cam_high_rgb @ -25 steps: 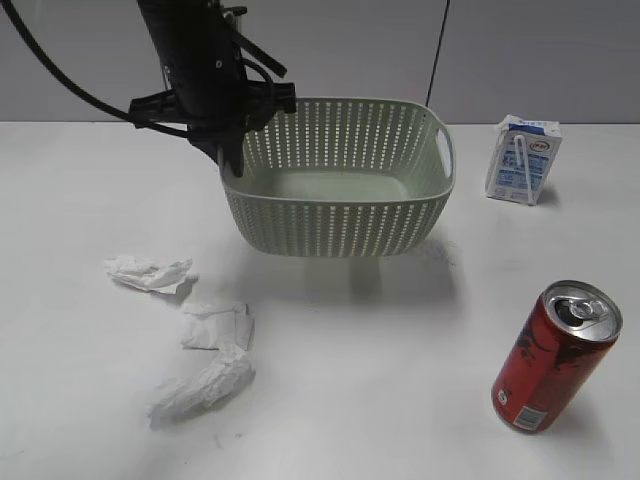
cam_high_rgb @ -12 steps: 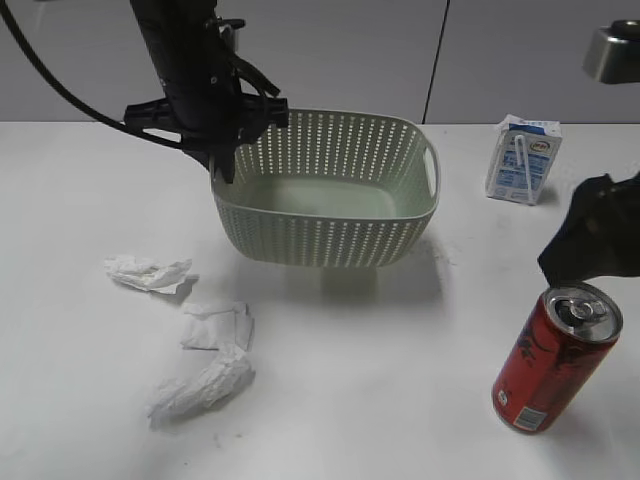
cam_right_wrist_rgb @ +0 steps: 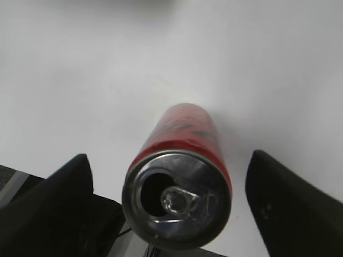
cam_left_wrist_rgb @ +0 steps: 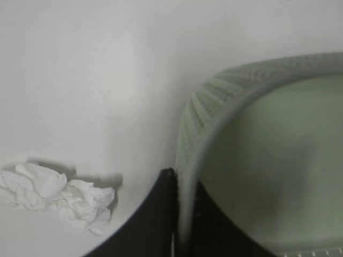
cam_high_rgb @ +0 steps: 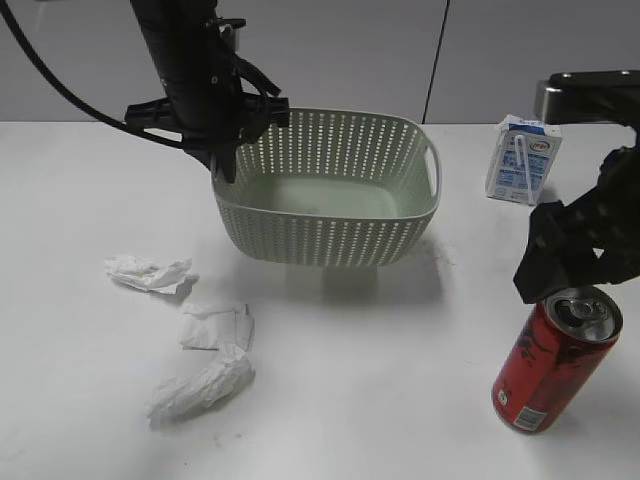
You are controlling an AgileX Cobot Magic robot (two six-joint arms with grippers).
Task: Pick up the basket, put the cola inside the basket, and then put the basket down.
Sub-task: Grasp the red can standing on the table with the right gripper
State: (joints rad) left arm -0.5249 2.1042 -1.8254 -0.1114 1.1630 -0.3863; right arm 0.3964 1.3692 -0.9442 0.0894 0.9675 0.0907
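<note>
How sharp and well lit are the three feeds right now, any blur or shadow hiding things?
Exterior view: even light, sharp; the basket casts a soft shadow beneath. Left wrist view: basket rim blurred, too close to focus; crumpled tissue clearer. Right wrist view: cola top fairly sharp, finger a featureless dark shape.

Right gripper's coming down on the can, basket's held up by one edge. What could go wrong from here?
1. The cola is already opened; tipping it could spill any contents.
2. The left gripper pinches only the basket rim, so the added weight might tilt or slip it.
3. The right gripper is open and straddles the can; an off-centre close could topple it.
</note>
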